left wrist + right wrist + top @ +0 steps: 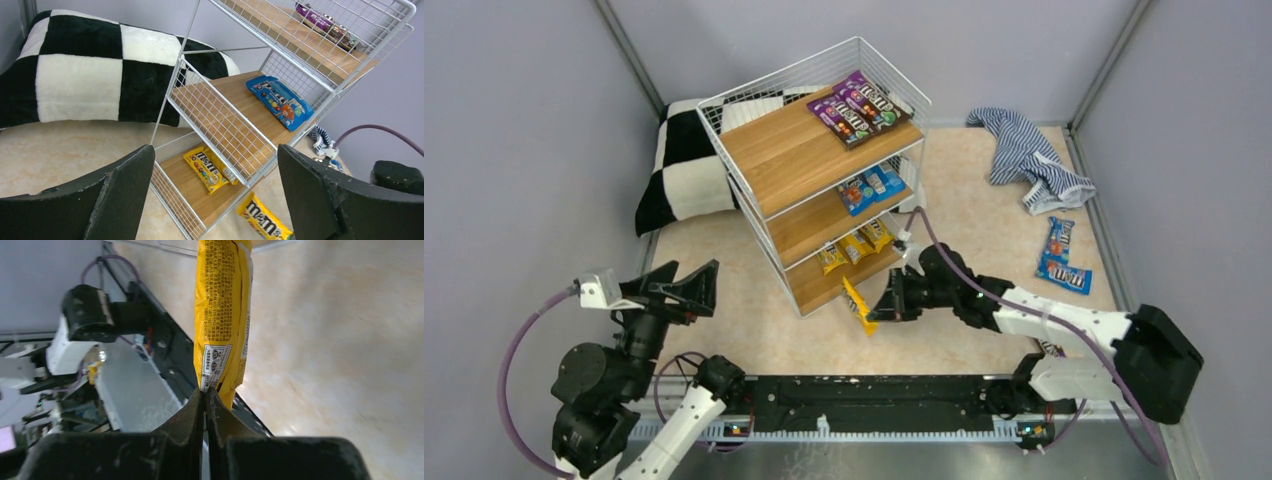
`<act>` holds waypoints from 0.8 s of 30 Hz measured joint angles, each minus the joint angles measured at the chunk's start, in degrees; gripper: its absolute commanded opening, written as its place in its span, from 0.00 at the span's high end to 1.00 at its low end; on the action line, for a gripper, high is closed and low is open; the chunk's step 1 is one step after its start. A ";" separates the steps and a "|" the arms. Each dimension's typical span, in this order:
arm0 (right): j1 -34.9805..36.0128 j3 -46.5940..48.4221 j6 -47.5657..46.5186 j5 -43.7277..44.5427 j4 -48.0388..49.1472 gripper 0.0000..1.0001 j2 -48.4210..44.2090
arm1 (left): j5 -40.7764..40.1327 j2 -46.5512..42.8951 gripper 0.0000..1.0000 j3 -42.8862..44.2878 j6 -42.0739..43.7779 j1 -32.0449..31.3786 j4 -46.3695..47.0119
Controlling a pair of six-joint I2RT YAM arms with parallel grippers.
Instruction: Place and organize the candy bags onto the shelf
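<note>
Top view: our right gripper [886, 300] is clamped on a yellow bag [860, 306], held on edge low over the table, just in front of the shelf's [796, 150] bottom tier. We judge the step to be carrying this bag to that tier, where three yellow bags [854, 245] already lie. Purple bags [859, 105] are on top and blue bags [871, 187] are in the middle. Two more blue ones [1061, 257] wait on the table, well to the right. Next, we think, the bag must be turned flat and slid in under the middle tier's wire edge.

Left wrist view: our left gripper [215, 150] has its fingers wide apart and empty, facing the shelf. The bottom board [187, 187] shows bare wood near its front rim, so there seems to be room.

Right wrist view: the jaws are pressed together on the bag's [220, 315] end seam, and it juts straight out. The table beside it lies open.
</note>
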 measured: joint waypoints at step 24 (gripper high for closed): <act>6.54 6.60 9.99 4.22 53.55 1.00 40.48 | 0.15 -0.02 0.02 3.23 -3.61 0.00 -2.21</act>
